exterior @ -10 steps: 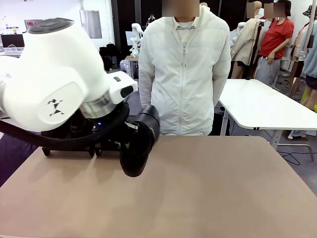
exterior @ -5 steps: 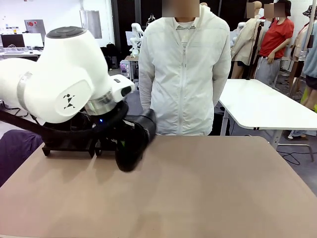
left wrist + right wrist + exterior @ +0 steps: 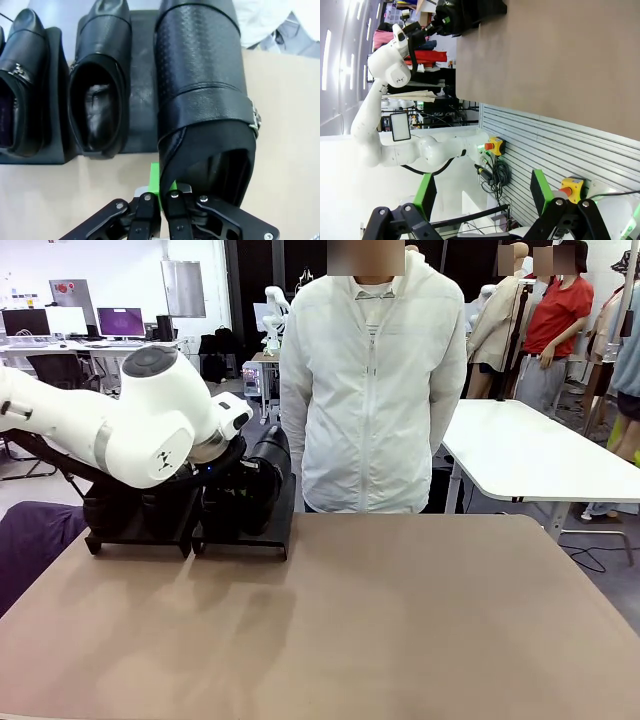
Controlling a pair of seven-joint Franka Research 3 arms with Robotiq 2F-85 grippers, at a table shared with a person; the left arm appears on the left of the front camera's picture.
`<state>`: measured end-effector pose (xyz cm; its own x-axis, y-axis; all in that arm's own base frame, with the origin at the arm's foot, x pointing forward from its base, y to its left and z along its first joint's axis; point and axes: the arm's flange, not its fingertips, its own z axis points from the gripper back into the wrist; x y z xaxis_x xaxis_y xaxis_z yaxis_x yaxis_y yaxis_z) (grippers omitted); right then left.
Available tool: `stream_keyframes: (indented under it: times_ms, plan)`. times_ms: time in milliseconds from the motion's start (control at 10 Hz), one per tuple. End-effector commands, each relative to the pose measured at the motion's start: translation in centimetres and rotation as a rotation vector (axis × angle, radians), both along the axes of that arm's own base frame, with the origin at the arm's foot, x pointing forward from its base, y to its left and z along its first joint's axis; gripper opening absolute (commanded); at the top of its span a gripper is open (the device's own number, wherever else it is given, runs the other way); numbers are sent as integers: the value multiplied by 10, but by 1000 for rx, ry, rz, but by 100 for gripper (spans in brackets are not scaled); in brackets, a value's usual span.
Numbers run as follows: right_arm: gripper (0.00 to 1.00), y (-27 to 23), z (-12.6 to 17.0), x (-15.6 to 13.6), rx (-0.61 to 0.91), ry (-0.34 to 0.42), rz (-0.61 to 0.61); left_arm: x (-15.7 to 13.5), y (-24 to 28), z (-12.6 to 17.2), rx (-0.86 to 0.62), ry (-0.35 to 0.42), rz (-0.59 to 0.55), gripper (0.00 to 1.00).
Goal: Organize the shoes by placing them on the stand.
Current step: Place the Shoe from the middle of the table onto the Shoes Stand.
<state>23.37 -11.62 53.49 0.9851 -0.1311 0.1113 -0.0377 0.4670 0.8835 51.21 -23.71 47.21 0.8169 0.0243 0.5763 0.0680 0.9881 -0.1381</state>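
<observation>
Lowering last shoe onto stand at table's far left edge, left jaws clamping its heel rim; right jaws wide; next, releasing.

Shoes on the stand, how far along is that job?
Nearly done. Three shoes already sit on the stand, as the left wrist view shows. The left gripper is shut on the textured shoe, above the open spot beside them. Left: set it down and release.
</observation>
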Motion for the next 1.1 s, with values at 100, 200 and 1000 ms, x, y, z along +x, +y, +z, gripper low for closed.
stream_keyframes:
  times_ms: [100,200,1000]
  plan:
    - [100,1,3,2,24,-29,6,17,-8,-8,-12,-60,70,0]
    - [100,1,3,2,24,-29,6,24,-8,-15,-28,-93,91,0]
    - [100,1,3,2,24,-29,6,63,-16,-56,-34,-146,133,0]
